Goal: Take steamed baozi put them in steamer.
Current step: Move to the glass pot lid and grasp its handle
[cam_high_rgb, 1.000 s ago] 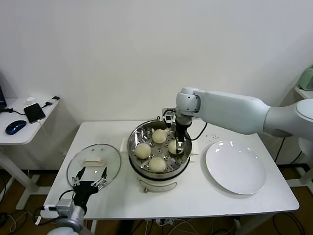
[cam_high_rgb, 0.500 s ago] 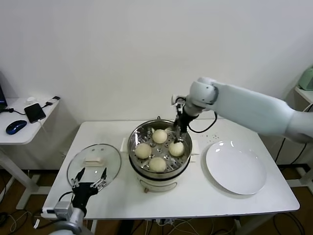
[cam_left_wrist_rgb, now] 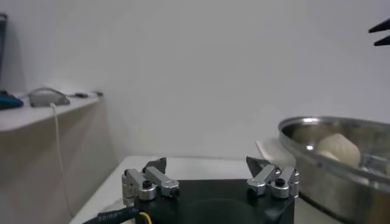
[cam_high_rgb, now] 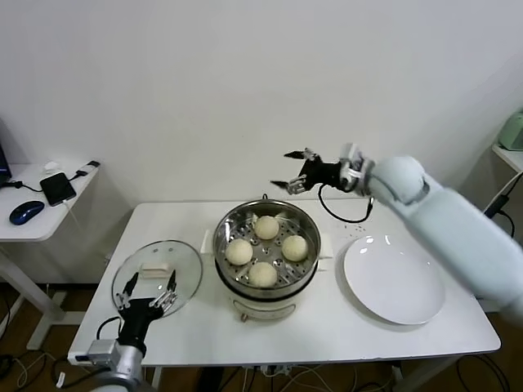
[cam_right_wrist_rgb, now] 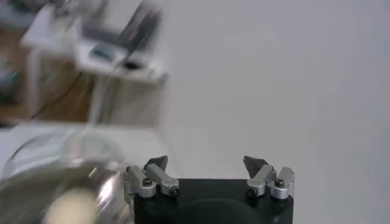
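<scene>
Four steamed baozi [cam_high_rgb: 265, 250] sit inside the steamer [cam_high_rgb: 265, 282] on the desk [cam_high_rgb: 343, 327]; loading looks finished. Right tool [cam_high_rgb: 292, 171] hangs spread and empty above; left tool [cam_high_rgb: 149, 292] waits, spread, near the lid [cam_high_rgb: 157, 274].

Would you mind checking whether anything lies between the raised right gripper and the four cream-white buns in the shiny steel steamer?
Nothing visible does: the open right gripper hangs above the uncovered steamer, its four buns exposed; the glass lid lies aside.
</scene>
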